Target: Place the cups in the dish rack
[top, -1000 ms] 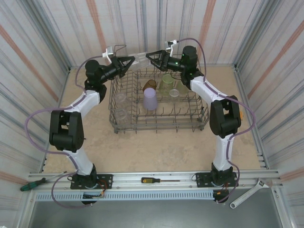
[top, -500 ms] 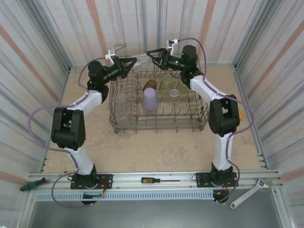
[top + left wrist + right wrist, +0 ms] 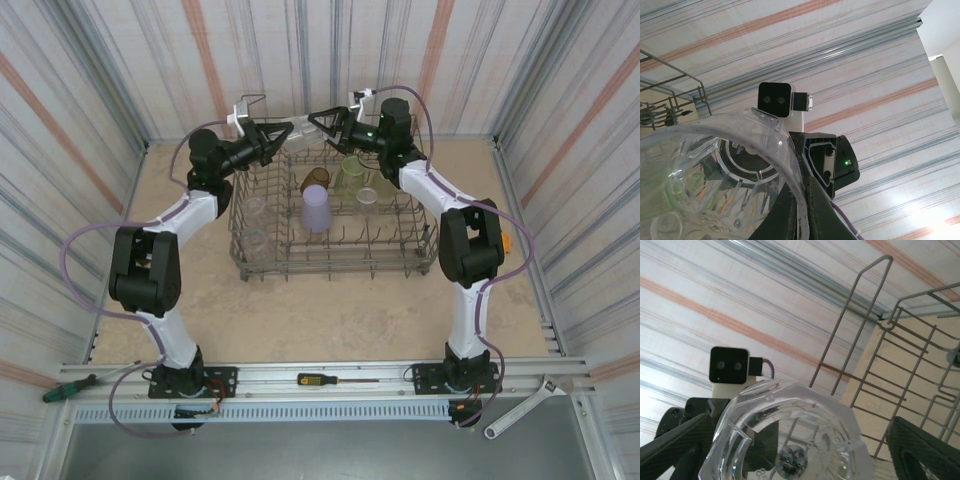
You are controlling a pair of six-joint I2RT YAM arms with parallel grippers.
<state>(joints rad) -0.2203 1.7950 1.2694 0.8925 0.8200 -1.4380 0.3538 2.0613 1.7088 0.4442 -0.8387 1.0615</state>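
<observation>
I see a clear cup point(image 3: 297, 131) in the air just above the far rim of the dish rack point(image 3: 335, 268), lying on its side between my two arms. My left jaws are pressed together on the cup's wall at its mouth, pinching it. My right jaws face the cup's base from the rack's right, spread wide, one jaw close beside the cup and the other close on its other side. Inside the rack stand a lavender cup point(image 3: 316, 208), an amber cup point(image 3: 315, 180), a pale green cup point(image 3: 350, 172), and colourless cups point(image 3: 255, 207) near its left wall.
</observation>
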